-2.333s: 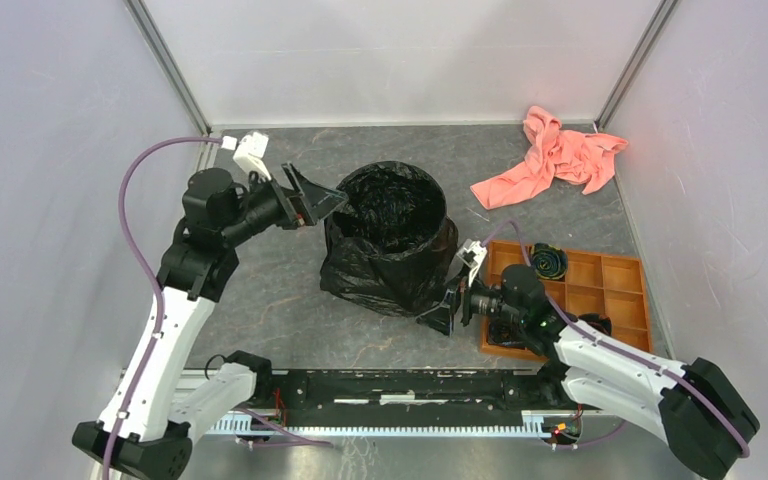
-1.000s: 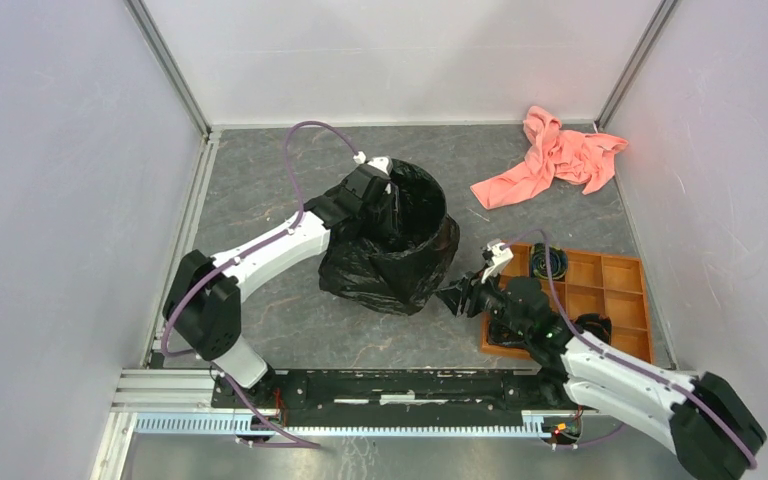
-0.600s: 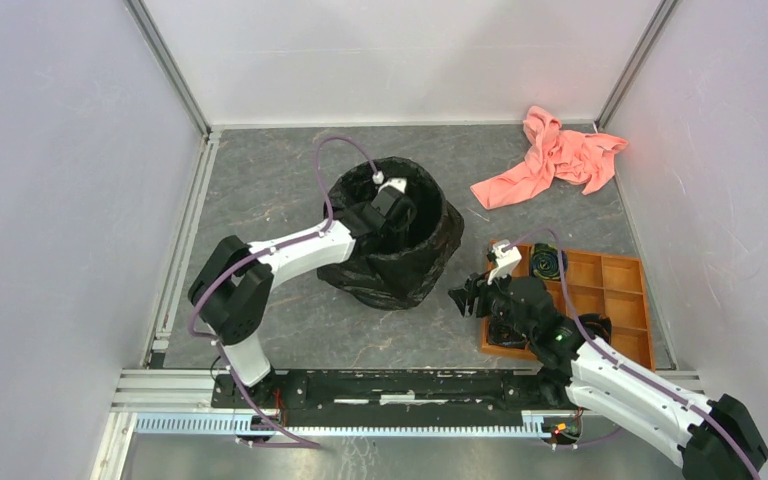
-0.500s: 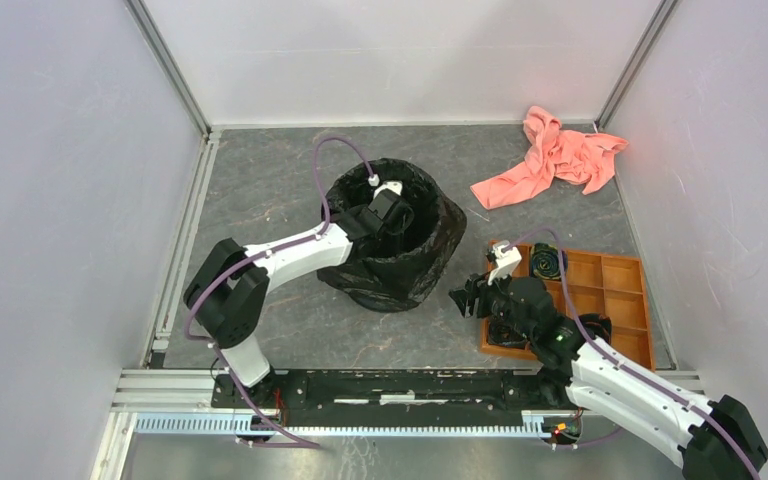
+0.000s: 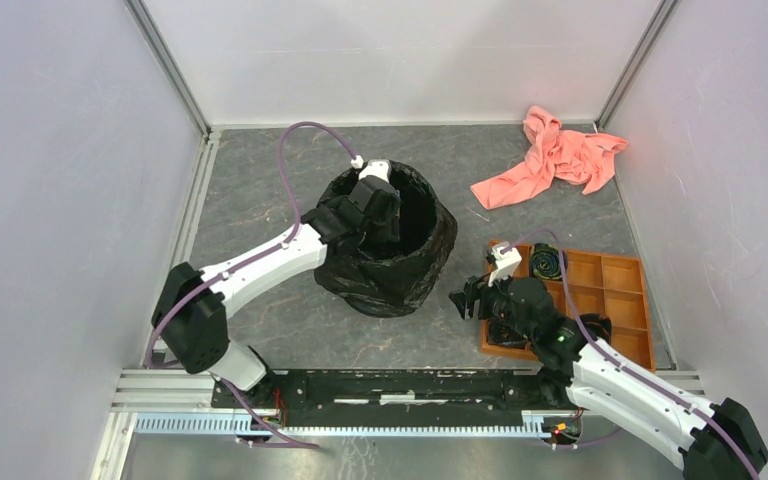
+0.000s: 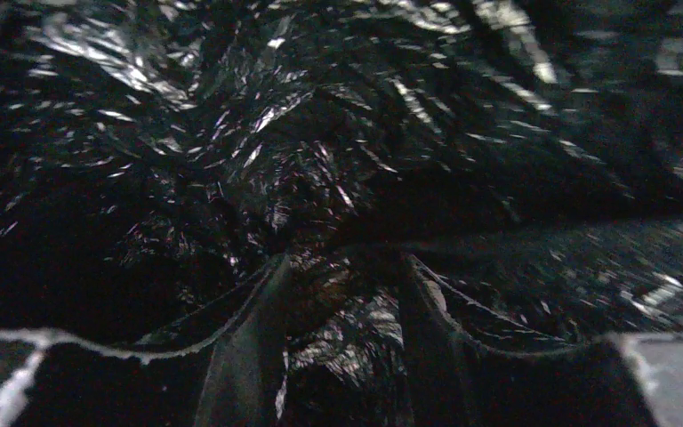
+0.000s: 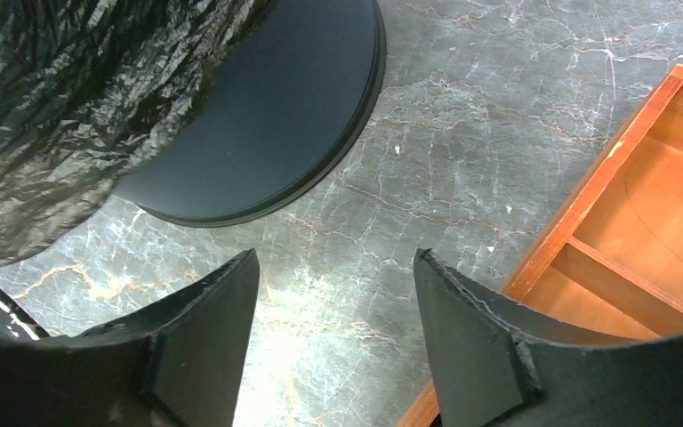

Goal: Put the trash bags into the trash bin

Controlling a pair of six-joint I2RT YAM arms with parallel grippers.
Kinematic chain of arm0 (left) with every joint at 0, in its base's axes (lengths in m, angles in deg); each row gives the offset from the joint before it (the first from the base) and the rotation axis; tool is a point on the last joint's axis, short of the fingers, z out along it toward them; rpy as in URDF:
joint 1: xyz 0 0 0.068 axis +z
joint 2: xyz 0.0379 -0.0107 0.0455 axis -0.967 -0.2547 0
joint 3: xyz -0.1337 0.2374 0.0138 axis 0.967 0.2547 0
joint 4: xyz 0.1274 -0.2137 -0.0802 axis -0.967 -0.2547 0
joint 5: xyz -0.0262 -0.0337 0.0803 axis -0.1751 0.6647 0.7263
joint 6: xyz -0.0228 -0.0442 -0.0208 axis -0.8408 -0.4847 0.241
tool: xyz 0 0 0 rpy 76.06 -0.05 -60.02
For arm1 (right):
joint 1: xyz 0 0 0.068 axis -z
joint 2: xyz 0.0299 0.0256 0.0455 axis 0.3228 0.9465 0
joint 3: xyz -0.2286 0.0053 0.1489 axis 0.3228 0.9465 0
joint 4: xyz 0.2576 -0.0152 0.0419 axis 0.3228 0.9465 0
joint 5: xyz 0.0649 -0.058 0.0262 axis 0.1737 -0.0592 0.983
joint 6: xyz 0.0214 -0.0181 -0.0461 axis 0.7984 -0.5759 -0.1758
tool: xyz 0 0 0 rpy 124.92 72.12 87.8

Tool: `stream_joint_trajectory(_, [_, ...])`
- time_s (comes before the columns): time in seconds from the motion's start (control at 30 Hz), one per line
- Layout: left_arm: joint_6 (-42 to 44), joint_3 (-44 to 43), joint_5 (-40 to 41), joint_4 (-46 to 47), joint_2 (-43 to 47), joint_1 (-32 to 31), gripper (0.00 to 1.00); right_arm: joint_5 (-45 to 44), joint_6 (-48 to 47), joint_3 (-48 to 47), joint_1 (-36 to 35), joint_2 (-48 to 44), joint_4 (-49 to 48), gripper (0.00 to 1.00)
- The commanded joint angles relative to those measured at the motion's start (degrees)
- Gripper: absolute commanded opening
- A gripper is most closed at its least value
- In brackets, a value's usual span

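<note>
Lower right in the top view, the right fingers [image 7: 200,342] are spread wide above the desk [image 7: 462,133], with nothing held. The trash bin [image 7: 267,116] is seen just beyond them, and an orange tray [image 7: 587,200] to their right. At centre, the black trash bag [image 5: 390,265] is draped over the bin. The left fingers [image 6: 249,356] are sunk inside it, partly parted, with wrinkled film between them, none visibly pinched.

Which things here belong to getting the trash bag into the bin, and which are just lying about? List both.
For the job:
- black trash bag, draped over the bin
- dark blue bin

Lying about:
- pink cloth
- orange tray
- black roll in the tray
</note>
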Motion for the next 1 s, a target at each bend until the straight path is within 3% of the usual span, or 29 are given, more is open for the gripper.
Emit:
stream_joint_trajectory(0.0, [-0.1,-1.8,-3.06,-0.38,3.96,-0.31,0.57,0.21,-0.19,-3.37,0.02,-0.24,-1.55,0.76])
stream_joint_trajectory(0.17, [-1.01,-0.35,-7.9,-0.24,7.11,-0.4,0.64,6.77,-1.38,-8.91,2.95,3.09,-5.63,0.97])
stream_joint_trajectory(0.27, [-0.72,0.08,-8.66,-1.11,10.05,-0.37,0.64,18.86,-1.09,-12.56,10.93,7.68,-8.45,0.98])
stream_joint_trajectory(0.4, [1.19,0.16,-11.86,-1.5,15.51,-0.38,0.69,40.74,5.41,-11.42,22.99,13.87,-21.67,0.98])
stream_joint_trajectory(0.47, [1.8,0.26,-13.34,-1.15,18.27,-0.32,0.74,46.5,9.06,-11.62,25.89,17.94,-28.54,0.98])
stream_joint_trajectory(0.57, [3.1,-0.16,-14.39,-1.22,22.54,-0.31,0.79,50.19,12.79,-11.95,27.49,22.81,-36.45,0.98])
stream_joint_trajectory(0.73, [6.38,-2.6,-11.82,-3.92,29.32,-0.31,0.85,49.97,14.58,-13.24,29.34,31.81,-41.29,0.98])
stream_joint_trajectory(0.8, [7.6,-2.97,-9.23,-4.95,32.29,-0.31,0.89,51.63,18.16,-13.47,29.38,36.57,-47.8,0.86])
stream_joint_trajectory(0.87, [8.09,-3.07,-5.06,-6.05,35.21,-0.31,0.91,52.79,20.96,-13.84,29.32,40.18,-52.72,0.61])
stream_joint_trajectory(0.97, [7.32,-2.51,1.91,-9.2,39.01,-0.31,0.95,51.47,23.15,-13.44,29.34,43.89,-56.81,0.34])
